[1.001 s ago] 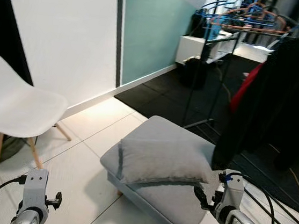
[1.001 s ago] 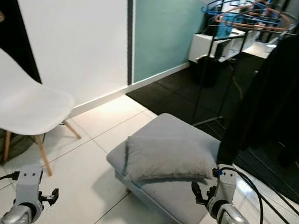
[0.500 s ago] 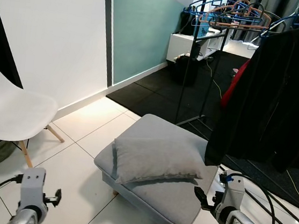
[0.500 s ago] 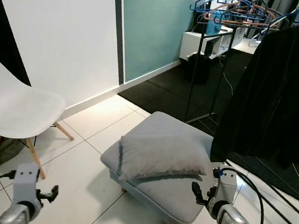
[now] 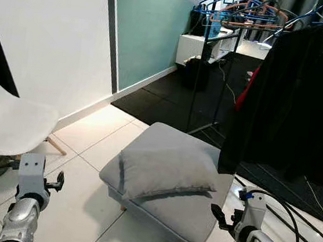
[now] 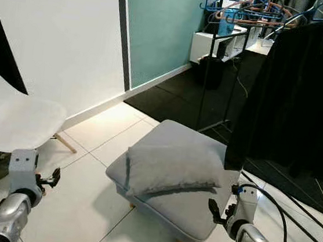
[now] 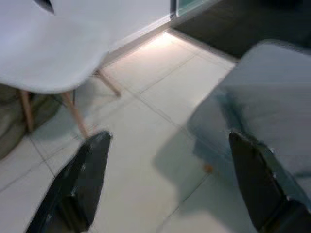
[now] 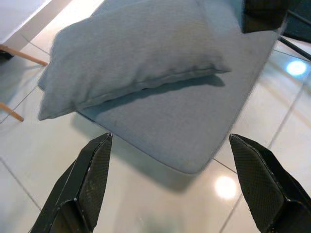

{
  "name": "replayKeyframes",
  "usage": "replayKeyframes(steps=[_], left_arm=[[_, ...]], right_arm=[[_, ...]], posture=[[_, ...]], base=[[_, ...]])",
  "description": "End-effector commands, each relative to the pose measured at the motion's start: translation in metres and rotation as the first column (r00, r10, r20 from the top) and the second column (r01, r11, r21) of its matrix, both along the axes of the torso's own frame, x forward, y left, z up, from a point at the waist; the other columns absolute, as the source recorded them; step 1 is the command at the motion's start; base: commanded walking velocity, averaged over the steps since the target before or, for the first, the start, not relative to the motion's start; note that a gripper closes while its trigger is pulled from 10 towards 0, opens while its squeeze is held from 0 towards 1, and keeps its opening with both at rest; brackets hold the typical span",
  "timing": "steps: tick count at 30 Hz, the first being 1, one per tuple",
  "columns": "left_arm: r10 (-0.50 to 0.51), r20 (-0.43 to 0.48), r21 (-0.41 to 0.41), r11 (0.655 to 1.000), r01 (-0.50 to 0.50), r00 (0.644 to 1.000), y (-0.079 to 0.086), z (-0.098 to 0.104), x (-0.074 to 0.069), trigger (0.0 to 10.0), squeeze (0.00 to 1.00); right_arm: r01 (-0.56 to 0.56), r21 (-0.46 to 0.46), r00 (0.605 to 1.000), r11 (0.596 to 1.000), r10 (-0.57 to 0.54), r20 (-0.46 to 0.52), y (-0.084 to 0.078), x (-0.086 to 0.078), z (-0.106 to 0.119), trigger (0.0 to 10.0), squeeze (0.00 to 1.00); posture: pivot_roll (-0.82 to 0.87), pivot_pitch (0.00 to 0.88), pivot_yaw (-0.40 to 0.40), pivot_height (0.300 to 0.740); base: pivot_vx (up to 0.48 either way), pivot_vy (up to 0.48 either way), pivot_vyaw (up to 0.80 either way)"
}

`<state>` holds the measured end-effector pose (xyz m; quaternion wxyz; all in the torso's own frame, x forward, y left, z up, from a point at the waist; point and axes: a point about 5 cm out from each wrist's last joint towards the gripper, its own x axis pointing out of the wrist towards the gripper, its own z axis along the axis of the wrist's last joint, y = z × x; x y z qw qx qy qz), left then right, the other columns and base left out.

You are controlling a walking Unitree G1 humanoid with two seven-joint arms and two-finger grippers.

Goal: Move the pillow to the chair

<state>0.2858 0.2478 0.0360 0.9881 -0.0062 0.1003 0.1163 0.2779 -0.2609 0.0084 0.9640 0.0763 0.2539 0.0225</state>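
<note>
Both silver arms are held low and forward, wrists bent upward. The left gripper (image 7: 170, 179) has its black fingers (image 7: 80, 184) spread wide with nothing between them; the right gripper (image 8: 170, 182) is likewise wide apart and holds nothing

One soft grey rectangular fabric pillow (image 5: 165, 169) is lying on one grey upholstered footstool (image 5: 186, 211) in the middle of the floor. One white moulded plastic chair with wooden legs (image 5: 6, 124) is standing at the left. One black metal clothes rack (image 5: 227, 58) is standing at the far right, carrying several dark hanging garments (image 5: 287, 94) and one red one (image 5: 248, 90).
</note>
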Motion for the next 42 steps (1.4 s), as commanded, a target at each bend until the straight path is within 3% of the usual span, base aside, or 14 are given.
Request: replayKeyframes(steps=[1, 11, 15, 18, 25, 28, 30, 31, 33, 36, 42], left_arm=[[0.012, -0.012, 0.003, 1.0, -0.012, 1.0, 0.002, 0.0, -0.003, 10.0, 0.0], [-0.01, -0.024, -0.016, 1.0, 0.01, 1.0, -0.008, -0.002, -0.001, 10.0, 0.0], [-0.021, -0.09, -0.041, 0.999, 0.017, 0.996, -0.017, -0.02, -0.015, 10.0, 0.0], [0.0, -0.102, -0.075, 0.997, -0.008, 0.995, -0.018, -0.021, -0.021, 10.0, 0.0], [-0.026, -0.105, -0.121, 0.993, 0.013, 0.994, -0.023, -0.022, -0.021, 10.0, 0.0], [-0.03, -0.087, -0.181, 0.983, 0.014, 0.996, -0.027, -0.021, -0.019, 10.0, 0.0], [-0.014, -0.056, -0.229, 0.973, 0.0, 0.998, -0.029, -0.018, -0.014, 10.0, 0.0], [-0.014, -0.056, -0.229, 0.973, 0.0, 0.998, -0.029, -0.018, -0.014, 10.0, 0.0], [-0.012, -0.036, -0.249, 0.969, 0.002, 0.999, -0.03, -0.016, -0.01, 10.0, 0.0], [-0.017, -0.032, -0.253, 0.968, 0.008, 0.999, -0.031, -0.014, -0.009, 10.0, 0.0], [-0.022, -0.037, -0.244, 0.97, 0.012, 0.999, -0.032, -0.013, -0.008, 10.0, 0.0]], right_arm=[[-0.017, 0.013, 0.999, 1.0, 0.016, 0.032, 0.006, 0.004, 0.003, 10.0, 0.0], [-0.008, 0.031, 1.0, 0.999, 0.007, 0.024, 0.012, 0.009, 0.003, 10.0, 0.0], [-0.017, 0.037, 1.0, 0.999, 0.016, 0.022, 0.019, 0.01, 0.002, 10.0, 0.0], [-0.03, 0.04, 0.999, 0.999, 0.029, 0.013, 0.024, 0.01, 0.0, 10.0, 0.0], [-0.045, 0.045, 0.999, 0.998, 0.044, 0.012, 0.029, 0.014, 0.002, 10.0, 0.0], [-0.034, 0.087, 0.998, 0.996, 0.03, 0.052, 0.028, 0.023, 0.012, 10.0, 0.0], [-0.013, 0.191, 0.995, 0.981, -0.006, 0.1, 0.025, 0.033, 0.025, 10.0, 0.0], [-0.013, 0.191, 0.995, 0.981, -0.006, 0.1, 0.025, 0.033, 0.025, 10.0, 0.0], [0.026, 0.328, 0.987, 0.944, -0.077, 0.144, 0.021, 0.042, 0.039, 10.0, 0.0], [0.043, 0.38, 0.98, 0.924, -0.113, 0.163, 0.018, 0.048, 0.047, 10.0, 0.0], [0.042, 0.322, 0.984, 0.946, -0.096, 0.152, 0.015, 0.047, 0.046, 10.0, 0.0]], posture=[[-0.13, 0.012, -0.002, 0.74], [-0.16, 0.0, -0.005, 0.74], [-0.16, 0.005, -0.004, 0.74], [-0.15, 0.009, -0.013, 0.74], [-0.15, 0.018, -0.022, 0.74], [-0.17, 0.01, -0.039, 0.74], [-0.18, 0.011, -0.05, 0.74], [-0.18, 0.011, -0.05, 0.74], [-0.18, 0.014, -0.056, 0.74], [-0.18, 0.015, -0.057, 0.74], [-0.18, 0.014, -0.065, 0.74]], base=[[0.0, 0.0, 0.8], [0.0, 0.0, 0.4], [0.0, 0.0, 0.0], [0.0, 0.0, 0.0], [0.0, 0.0, 0.0], [0.0, 0.0, 0.0], [0.0, 0.0, 0.0], [0.0, 0.0, 0.0], [0.0, 0.0, 0.0], [0.0, 0.0, 0.0], [0.0, 0.0, 0.0]])
